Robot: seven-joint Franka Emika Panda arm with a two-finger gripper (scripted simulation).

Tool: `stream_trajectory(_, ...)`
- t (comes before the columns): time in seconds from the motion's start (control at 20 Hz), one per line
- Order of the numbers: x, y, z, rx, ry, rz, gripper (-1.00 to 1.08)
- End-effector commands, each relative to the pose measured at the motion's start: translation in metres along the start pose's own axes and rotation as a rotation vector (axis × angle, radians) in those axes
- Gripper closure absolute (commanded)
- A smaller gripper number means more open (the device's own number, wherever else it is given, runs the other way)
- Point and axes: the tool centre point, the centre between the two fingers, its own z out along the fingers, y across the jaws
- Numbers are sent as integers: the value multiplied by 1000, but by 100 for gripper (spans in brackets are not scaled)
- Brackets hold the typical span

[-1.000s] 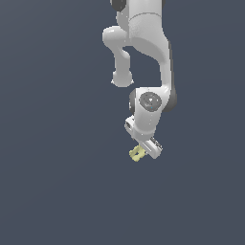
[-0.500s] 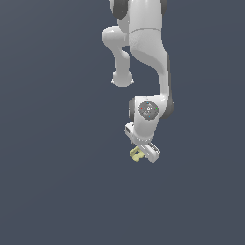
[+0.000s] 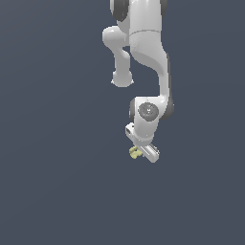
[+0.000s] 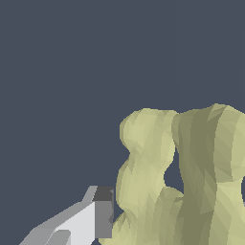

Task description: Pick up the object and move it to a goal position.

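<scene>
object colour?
Pale yellow object, plain, no pattern. Wrist view shows it best, beside a finger.

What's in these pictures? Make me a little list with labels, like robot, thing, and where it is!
robot: one white arm reaching down
gripper: at the arm's lower end, right beside the thing
thing: small pale yellow piece with knobby, notched ends
close-up: wrist view shows the yellow piece very large, with one finger beside it
grip: cannot tell if it is pinched
background: plain dark grey-blue
</scene>
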Motion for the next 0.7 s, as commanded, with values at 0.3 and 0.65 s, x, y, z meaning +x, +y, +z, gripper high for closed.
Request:
stream_trajectory(0.3,2,4,0,-5,-2,2,108)
stream_trajectory(0.65,24,23,-23,-5,-2,2,108)
